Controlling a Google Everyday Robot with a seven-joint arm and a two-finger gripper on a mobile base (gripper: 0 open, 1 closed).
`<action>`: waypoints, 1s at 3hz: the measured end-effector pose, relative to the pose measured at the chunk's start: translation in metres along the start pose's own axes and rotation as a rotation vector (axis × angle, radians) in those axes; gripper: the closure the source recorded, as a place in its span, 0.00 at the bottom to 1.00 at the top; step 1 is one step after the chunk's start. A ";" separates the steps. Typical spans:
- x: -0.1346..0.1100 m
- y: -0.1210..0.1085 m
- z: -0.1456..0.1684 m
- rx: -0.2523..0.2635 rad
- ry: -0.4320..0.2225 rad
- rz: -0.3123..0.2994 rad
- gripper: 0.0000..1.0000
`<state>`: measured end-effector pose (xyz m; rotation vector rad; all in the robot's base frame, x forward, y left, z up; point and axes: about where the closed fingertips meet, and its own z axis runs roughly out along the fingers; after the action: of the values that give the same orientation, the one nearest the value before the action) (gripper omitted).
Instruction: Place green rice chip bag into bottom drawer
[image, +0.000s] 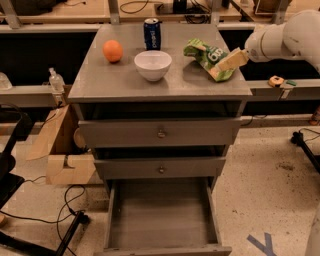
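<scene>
Here, a grey three-drawer cabinet (160, 132) is standing in the middle of the room, and the green rice chip bag (206, 53) is lying on its flat top (125, 77), towards the back right corner as I am facing it. The bag is crumpled, and its long axis is running on a slant, from the far left end down to the near right end. The robot's white arm (285, 40) is showing at the right edge of the scene, and its pale gripper (231, 60) is moving at the bag's near right end, overlapping the foil there. So the bag is stretching away from the gripper to the left and slightly back, with most of its length beyond the tip. I cannot tell whether the gripper is released or clenched, nor whether it is gripping the packet. A white bowl (153, 65) is sitting just left of the bag, with a blue soda can (152, 33) behind it and an orange (113, 50) farther left. The bottom drawer (160, 215) is standing pulled out at floor level, bare grey inside, well below the bag and forward of it. In my judgement the bag is not yet lifted, and the coming move is depending on a firm hold at that near end.
</scene>
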<state>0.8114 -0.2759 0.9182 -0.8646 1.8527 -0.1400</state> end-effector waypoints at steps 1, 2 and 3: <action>-0.005 0.020 0.041 -0.072 -0.044 0.041 0.00; -0.012 0.026 0.072 -0.116 -0.095 0.089 0.00; -0.011 0.030 0.092 -0.131 -0.125 0.134 0.26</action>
<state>0.8766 -0.2210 0.8709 -0.8161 1.8107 0.1177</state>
